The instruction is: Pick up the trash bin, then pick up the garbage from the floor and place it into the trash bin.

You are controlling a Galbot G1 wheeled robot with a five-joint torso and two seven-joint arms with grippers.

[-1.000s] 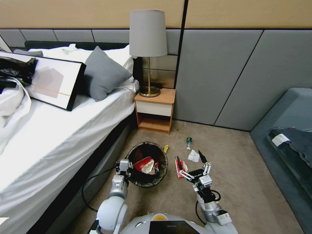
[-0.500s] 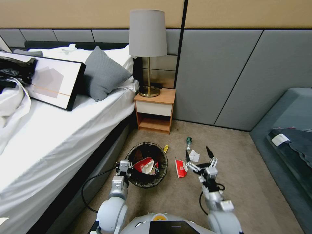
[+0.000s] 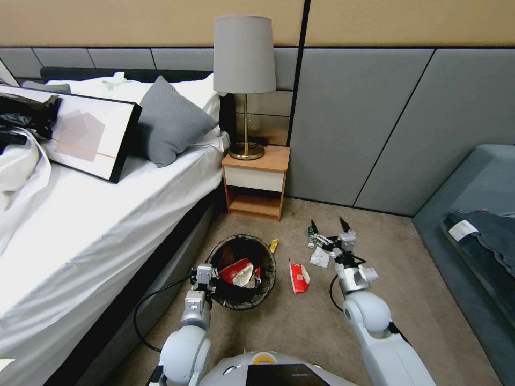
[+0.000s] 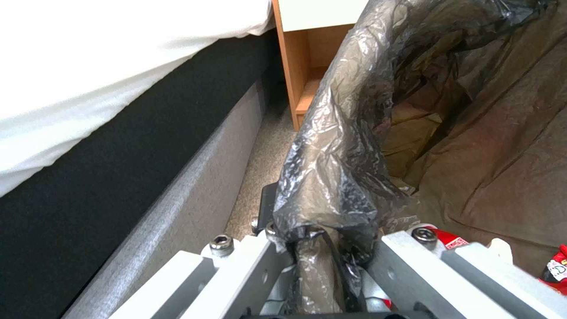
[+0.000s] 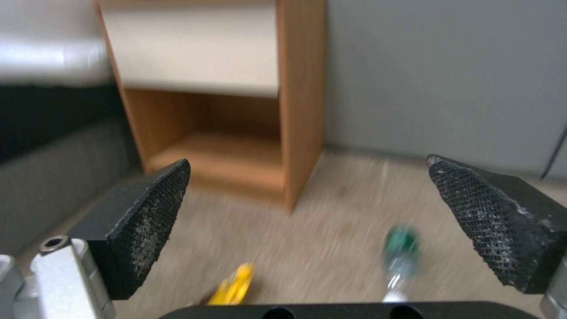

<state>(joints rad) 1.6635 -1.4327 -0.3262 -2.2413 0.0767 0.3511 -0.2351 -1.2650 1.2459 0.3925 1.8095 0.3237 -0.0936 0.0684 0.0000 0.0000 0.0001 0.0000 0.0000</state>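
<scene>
The trash bin [image 3: 216, 253], black bag over its rim, stands on the floor by the bed with red-and-white packets [image 3: 239, 272] inside. My left gripper [image 3: 206, 276] is shut on the rim's left side; the left wrist view shows the bag fold [image 4: 336, 177] pinched in my left gripper [image 4: 322, 248]. My right gripper [image 3: 327, 225] is open, reached out over the floor above a small green-capped bottle [image 3: 311, 235]. A white tissue wad [image 3: 320, 258], a red-and-white packet [image 3: 298, 277] and a yellow wrapper [image 3: 274, 245] lie nearby. Between the right gripper's fingers [image 5: 150, 221] I see the bottle [image 5: 398, 252] and the yellow wrapper [image 5: 233, 285].
The bed [image 3: 107, 214] runs along the left, close to the bin. A wooden nightstand [image 3: 256, 182] with a lamp stands against the grey wall panels ahead. A grey sofa [image 3: 472, 214] borders the right. A black cable [image 3: 145, 311] loops beside my left arm.
My right arm has stretched forward, carrying the open gripper from beside the red-and-white packet to above the tissue and bottle. The left gripper and the bin have not moved.
</scene>
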